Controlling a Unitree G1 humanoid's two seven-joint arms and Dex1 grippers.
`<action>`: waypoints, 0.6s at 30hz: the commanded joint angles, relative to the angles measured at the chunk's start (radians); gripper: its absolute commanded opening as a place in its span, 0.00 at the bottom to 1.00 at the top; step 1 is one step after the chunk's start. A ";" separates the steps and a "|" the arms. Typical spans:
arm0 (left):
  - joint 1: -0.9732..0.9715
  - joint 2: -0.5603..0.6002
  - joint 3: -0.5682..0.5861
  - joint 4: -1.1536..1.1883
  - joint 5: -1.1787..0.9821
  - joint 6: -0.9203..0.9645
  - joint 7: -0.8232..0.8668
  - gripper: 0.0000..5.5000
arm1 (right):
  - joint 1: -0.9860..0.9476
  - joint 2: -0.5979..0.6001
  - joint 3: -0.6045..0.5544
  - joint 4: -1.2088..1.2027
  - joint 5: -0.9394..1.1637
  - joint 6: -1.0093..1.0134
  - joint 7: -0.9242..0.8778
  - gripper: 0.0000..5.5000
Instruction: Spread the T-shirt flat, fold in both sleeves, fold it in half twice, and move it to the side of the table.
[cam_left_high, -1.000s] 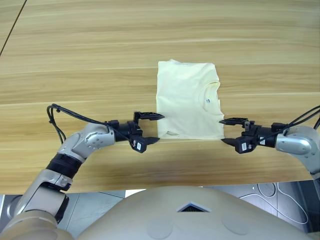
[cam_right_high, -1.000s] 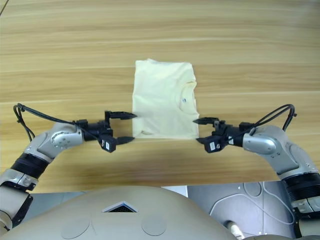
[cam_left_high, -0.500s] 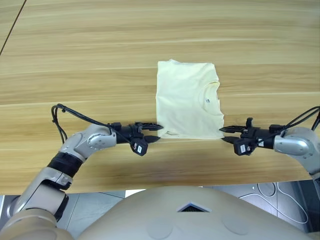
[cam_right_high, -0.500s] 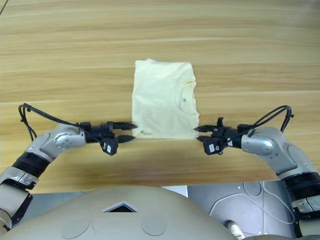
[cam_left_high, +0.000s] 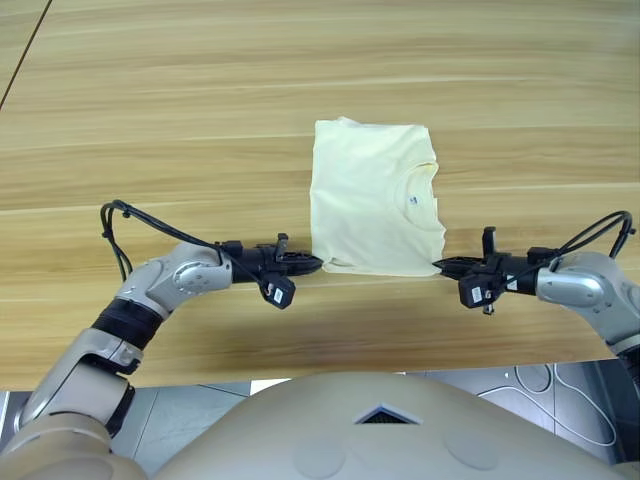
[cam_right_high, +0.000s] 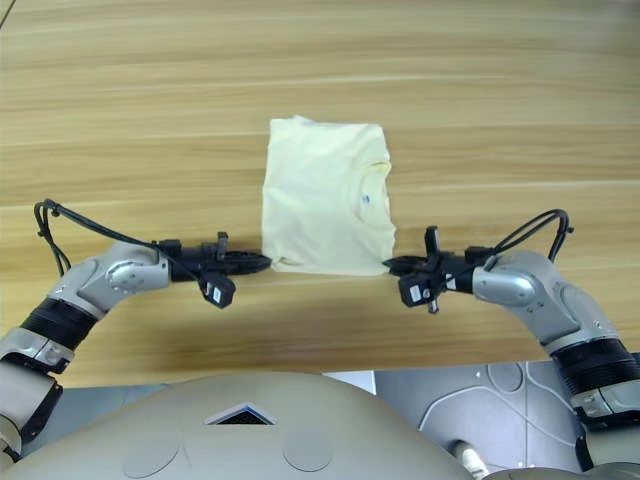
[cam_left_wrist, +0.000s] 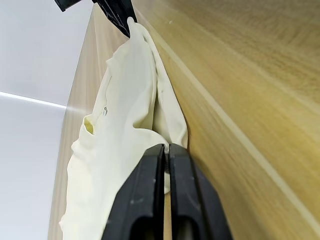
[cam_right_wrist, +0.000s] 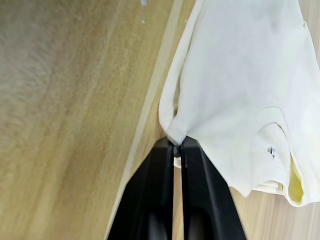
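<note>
I see left gripper (cam_left_high: 315, 264) clenched on T-shirt (cam_left_high: 370, 195) near corner, right gripper (cam_left_high: 440, 266) clenched on other. Shirt lies between and ahead of tips, on table (cam_left_high: 150, 100). My plan: lift evenly, carry forward together, match edges.

— What does the T-shirt (cam_left_high: 372, 195) look like?
— Pale yellow, folded into a neat rectangle a little longer than it is wide. The collar (cam_left_high: 424, 180) curves in at its right edge, with a small label (cam_left_high: 414, 200) just inside.
— Where does it lie?
— On the wooden table (cam_left_high: 200, 120), most of it flat, its far edge straight and its long sides running away from the robot.
— And the near edge?
— Both near corners are bunched. The left gripper (cam_left_high: 315, 264) pinches the near left corner and the right gripper (cam_left_high: 440, 267) the near right one, fabric between each pair of closed fingers.
</note>
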 joint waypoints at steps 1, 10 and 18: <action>0.056 0.039 -0.042 0.029 0.008 0.037 -0.081 0.00 | 0.038 0.004 0.042 0.018 -0.054 0.029 0.032 0.00; 0.158 0.169 0.050 -0.140 -0.186 0.034 -0.140 0.00 | 0.185 -0.093 -0.075 -0.149 0.124 -0.056 0.019 0.00; 0.388 0.331 0.130 -0.324 -0.418 -0.014 -0.160 0.00 | 0.386 -0.142 -0.180 -0.250 0.263 -0.188 0.002 0.00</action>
